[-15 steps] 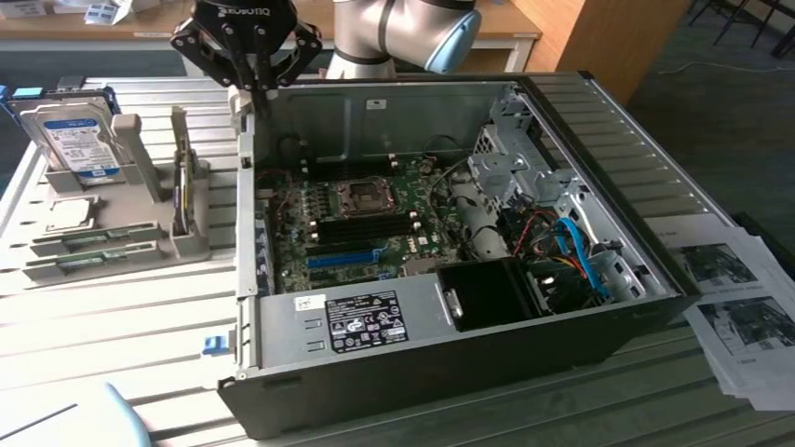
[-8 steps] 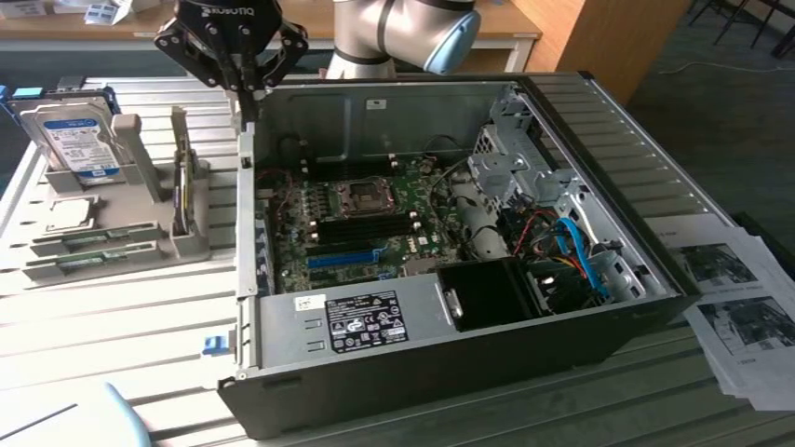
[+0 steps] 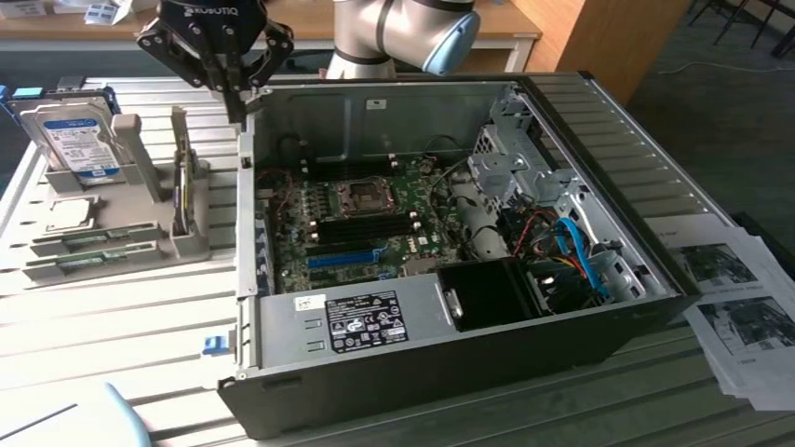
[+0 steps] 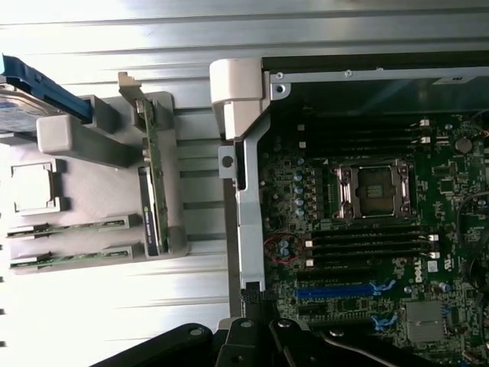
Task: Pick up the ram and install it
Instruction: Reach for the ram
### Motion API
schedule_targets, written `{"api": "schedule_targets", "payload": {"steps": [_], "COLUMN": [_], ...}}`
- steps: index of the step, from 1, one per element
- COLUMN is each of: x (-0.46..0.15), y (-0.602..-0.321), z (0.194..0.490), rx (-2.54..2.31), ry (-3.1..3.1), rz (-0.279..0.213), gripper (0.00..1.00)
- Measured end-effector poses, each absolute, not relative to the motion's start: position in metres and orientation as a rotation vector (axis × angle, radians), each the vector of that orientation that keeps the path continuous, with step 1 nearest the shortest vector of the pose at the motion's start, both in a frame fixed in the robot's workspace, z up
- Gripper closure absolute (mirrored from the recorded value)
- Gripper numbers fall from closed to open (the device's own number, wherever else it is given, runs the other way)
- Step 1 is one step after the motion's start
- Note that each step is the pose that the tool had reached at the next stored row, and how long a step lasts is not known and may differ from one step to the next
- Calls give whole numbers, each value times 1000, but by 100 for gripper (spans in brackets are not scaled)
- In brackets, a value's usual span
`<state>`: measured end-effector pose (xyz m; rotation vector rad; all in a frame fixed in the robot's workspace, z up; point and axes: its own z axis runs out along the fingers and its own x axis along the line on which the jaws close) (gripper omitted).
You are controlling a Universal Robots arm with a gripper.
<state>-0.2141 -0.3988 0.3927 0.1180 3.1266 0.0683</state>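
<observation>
Ram (image 4: 153, 153) on edge along holder (image 4: 99, 191) front side; long axis square to case wall; gripper (image 3: 236, 112) fingers closed, empty, near case corner.

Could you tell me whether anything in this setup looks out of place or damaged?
Nothing stands out. The ram stands on edge in its grey holder, the hard drive sits in the same holder, and the open computer case lies flat with its cables inside. Only the printed sheets lie loosely overlapped by the case.

pincer (image 3: 237, 114): closed, above case (image 3: 423, 382) wall | ram (image 3: 182, 191): standing on edge in grey holder (image 3: 125, 200) beside case
</observation>
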Motion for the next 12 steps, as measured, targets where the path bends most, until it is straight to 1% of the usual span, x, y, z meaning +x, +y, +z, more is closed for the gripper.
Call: {"api": "schedule_targets", "payload": {"steps": [12], "x": [-234], "y": [-399], "z": [392], "rx": [118], "ry": [3126], "rz": [68], "gripper": [91]}}
